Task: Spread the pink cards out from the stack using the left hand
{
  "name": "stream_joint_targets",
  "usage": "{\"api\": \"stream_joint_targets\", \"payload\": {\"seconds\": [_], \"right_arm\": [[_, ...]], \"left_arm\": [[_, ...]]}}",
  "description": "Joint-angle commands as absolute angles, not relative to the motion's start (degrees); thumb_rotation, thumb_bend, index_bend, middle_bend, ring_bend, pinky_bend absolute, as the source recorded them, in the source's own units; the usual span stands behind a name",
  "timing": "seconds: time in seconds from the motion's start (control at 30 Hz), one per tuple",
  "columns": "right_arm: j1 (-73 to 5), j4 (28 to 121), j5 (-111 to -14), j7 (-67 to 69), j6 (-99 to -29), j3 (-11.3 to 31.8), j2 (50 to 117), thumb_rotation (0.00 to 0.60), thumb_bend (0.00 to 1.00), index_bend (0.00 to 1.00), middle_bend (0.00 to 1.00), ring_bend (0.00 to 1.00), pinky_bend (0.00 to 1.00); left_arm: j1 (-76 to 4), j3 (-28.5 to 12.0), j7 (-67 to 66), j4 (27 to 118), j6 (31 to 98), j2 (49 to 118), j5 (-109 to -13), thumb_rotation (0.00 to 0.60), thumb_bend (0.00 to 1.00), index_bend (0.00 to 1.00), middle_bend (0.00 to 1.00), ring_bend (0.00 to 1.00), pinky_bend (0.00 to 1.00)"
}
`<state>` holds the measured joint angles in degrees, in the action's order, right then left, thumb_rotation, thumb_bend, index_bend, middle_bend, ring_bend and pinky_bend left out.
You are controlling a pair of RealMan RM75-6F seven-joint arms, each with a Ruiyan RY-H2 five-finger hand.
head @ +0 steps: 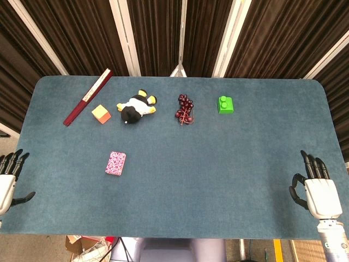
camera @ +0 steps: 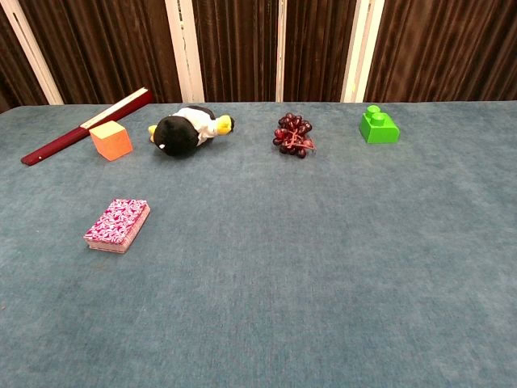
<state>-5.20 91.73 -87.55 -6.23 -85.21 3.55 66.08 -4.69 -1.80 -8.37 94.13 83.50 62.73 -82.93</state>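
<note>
Both hands, left hand (head: 7, 177) and right hand (head: 316, 188), rest open, fingers spread.

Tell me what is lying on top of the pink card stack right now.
Nothing lies on the pink card stack: its patterned top card is fully exposed in both views. The cards beneath are covered, showing only edges. The left robot hand is apart from it, at the table edge.

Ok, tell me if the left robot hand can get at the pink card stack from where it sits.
Probably yes: the left robot hand is open at the table edge, and only bare cloth lies between it and the pink card stack.
</note>
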Motion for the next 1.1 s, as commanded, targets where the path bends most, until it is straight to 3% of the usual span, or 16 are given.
{"api": "stream_joint_targets", "payload": {"seconds": [0.03, 0.57, 0.63, 0.67, 0.73, 0.77, 0.8, 0.9, 1.0, 1.1], "right_arm": [[-5.3, 91.6, -87.9, -6.2, -85.5, 3.6, 66.2, 0.600, 0.41, 0.00, 0.00, 0.00, 0.07], [-5.7, 91.9, -88.5, -4.8, -84.9, 3.4, 66.3, 0.600, 0.41, 0.00, 0.00, 0.00, 0.07], [-5.8, 92.0, -88.3, -4.3, -84.6, 3.4, 66.3, 0.600, 0.41, 0.00, 0.00, 0.00, 0.07], [-5.9, 91.9, -88.3, -4.1, -84.6, 3.3, 66.3, 0.600, 0.41, 0.00, 0.00, 0.00, 0.07], [-6.0, 91.9, -88.3, -3.4, -84.3, 3.4, 66.1, 0.600, 0.41, 0.00, 0.00, 0.00, 0.07], [-6.1, 92.0, -88.4, -2.8, -84.3, 3.4, 66.1, 0.600, 0.41, 0.00, 0.00, 0.00, 0.07], [-6.2, 92.0, -88.7, -2.5, -84.2, 3.3, 66.1, 0.600, 0.41, 0.00, 0.00, 0.00, 0.07], [-6.4, 92.2, -88.7, -2.6, -83.9, 3.3, 66.0, 0.600, 0.41, 0.00, 0.00, 0.00, 0.07], [-6.6, 92.3, -88.6, -2.5, -83.5, 3.3, 66.1, 0.600, 0.41, 0.00, 0.00, 0.00, 0.07], [-6.7, 92.4, -88.4, -2.0, -83.3, 3.3, 66.0, 0.600, 0.41, 0.00, 0.00, 0.00, 0.07]], "left_arm": [[-4.6, -1.8, -8.0, 93.9, 83.6, 62.7, -82.9, 0.600, 0.02, 0.00, 0.00, 0.00, 0.01], [-6.2, -2.6, -10.1, 95.6, 80.5, 62.0, -80.8, 0.600, 0.02, 0.00, 0.00, 0.00, 0.01], [-7.1, -3.1, -11.3, 96.4, 79.7, 61.8, -80.4, 0.600, 0.02, 0.00, 0.01, 0.02, 0.07], [-7.5, -3.5, -11.8, 96.7, 79.5, 61.7, -80.3, 0.600, 0.02, 0.00, 0.08, 0.10, 0.17], [-9.1, -4.6, -14.3, 97.4, 79.0, 62.0, -80.4, 0.600, 0.02, 0.00, 0.32, 0.34, 0.44], [-11.7, -5.9, -16.5, 97.9, 76.9, 63.0, -80.7, 0.600, 0.03, 0.02, 0.52, 0.51, 0.62], [-13.6, -6.9, -19.0, 98.7, 74.2, 63.7, -78.5, 0.600, 0.04, 0.06, 0.64, 0.62, 0.73], [-16.5, -8.3, -23.1, 100.1, 70.1, 64.8, -74.1, 0.600, 0.09, 0.19, 0.83, 0.78, 0.87], [-20.2, -9.9, -27.8, 101.9, 64.5, 66.1, -66.4, 0.600, 0.13, 0.21, 0.91, 0.85, 0.93], [-23.4, -11.0, -32.4, 102.9, 60.8, 66.8, -58.4, 0.600, 0.14, 0.21, 0.93, 0.87, 0.95]]}}
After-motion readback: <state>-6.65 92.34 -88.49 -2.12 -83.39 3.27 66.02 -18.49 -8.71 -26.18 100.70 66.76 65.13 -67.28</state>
